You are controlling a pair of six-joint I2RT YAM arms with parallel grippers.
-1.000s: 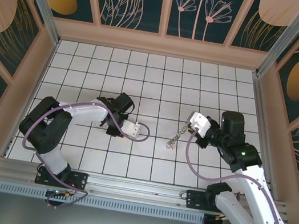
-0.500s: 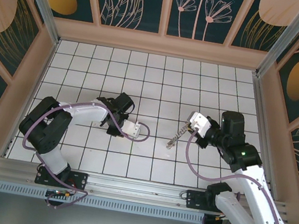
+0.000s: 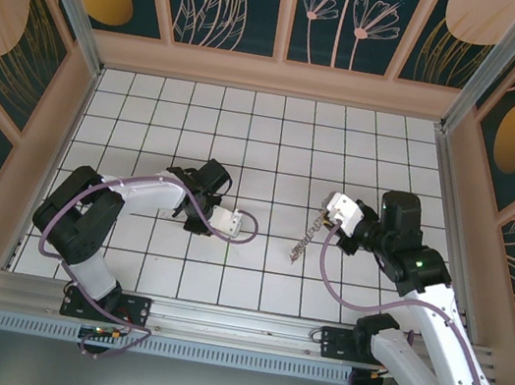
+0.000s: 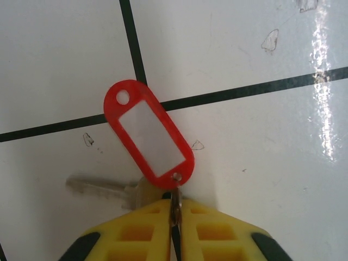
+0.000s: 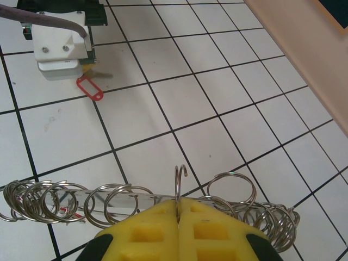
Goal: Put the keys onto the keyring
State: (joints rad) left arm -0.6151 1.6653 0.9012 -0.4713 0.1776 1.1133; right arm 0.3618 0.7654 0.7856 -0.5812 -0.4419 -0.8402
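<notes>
From above, the left tool (image 3: pixel 230 223) sits low on the tiled counter (image 3: pixel 276 146). The right tool (image 3: pixel 323 216) is up off it with the keyring (image 3: pixel 303 240) dangling beneath, well apart from its partner.

Over to the left wrist: yellow fingers (image 4: pixel 136 234) are clenched on the little loop joining the red tag (image 4: pixel 149 136) to the key (image 4: pixel 100 186), and both lie flat on the tile.

Right wrist next: that tool is clamped on one upright split ring (image 5: pixel 180 182), with the other rings strung out either side.

Judgement call here: lift the key clear first, bring the two together slowly, and aim the key's loop at that ring's open end. A pinch this thin could twist or slip if rushed
</notes>
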